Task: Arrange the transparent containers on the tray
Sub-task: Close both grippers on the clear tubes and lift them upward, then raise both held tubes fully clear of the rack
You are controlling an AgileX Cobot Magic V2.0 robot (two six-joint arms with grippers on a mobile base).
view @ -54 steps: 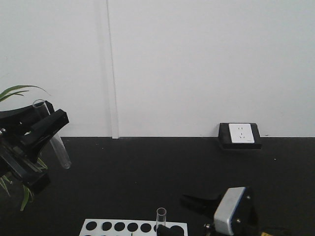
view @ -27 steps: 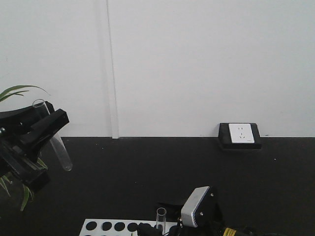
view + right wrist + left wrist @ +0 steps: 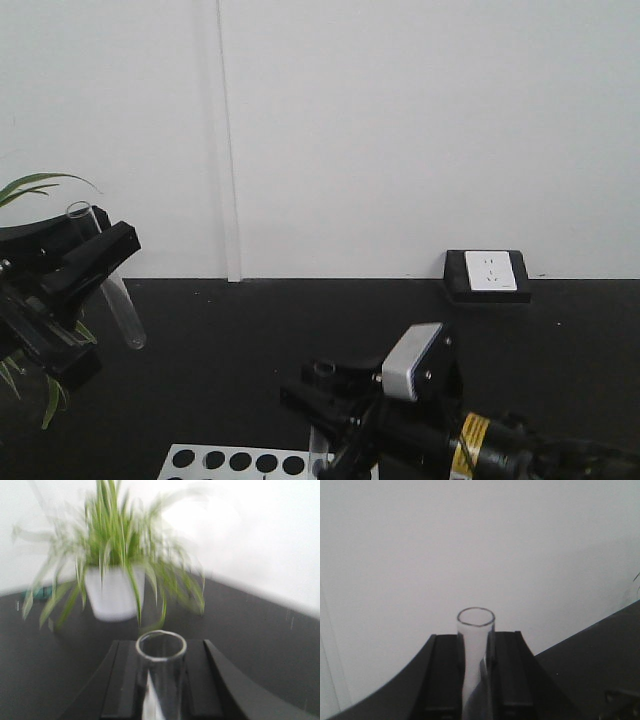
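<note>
- The left pincer [image 3: 103,256] hangs high over the left end of the black bench [image 3: 560,340], clenched on the left tube [image 3: 126,312].
- In the front view this tube is tilted. Its rimmed mouth points up and back toward the white wall [image 3: 400,130], and its rounded bottom hangs free in the air, lower and further right.
- The left wrist view shows the same grip from behind. The left pincer [image 3: 476,642] has a black finger [image 3: 442,675] pressed to each side of the glass, and the open mouth of the left tube [image 3: 476,625] rises just above the fingertips against the pale wall.
- The right pincer [image 3: 318,388] sits low in the middle of the front view, grasping the right tube [image 3: 323,370] just beneath its mouth.
- This tube stands close to upright. Its lower part runs down to the right end of the white rack [image 3: 240,462] with its row of round dark holes. I cannot tell whether the bottom is clear of its hole.
- In the right wrist view, the right pincer [image 3: 161,655] has a dark finger [image 3: 122,680] close on either side of the right tube [image 3: 161,652], whose round mouth faces the camera.
- Beyond it, blurred, a green plant [image 3: 125,540] in a white pot [image 3: 114,600] stands on the dark bench near the wall.
- In the front view a few of the plant's leaves [image 3: 35,185] show behind the left arm.
- A white wall socket [image 3: 487,272] on a black mount sits at the bench's far edge, well apart from both arms.
</note>
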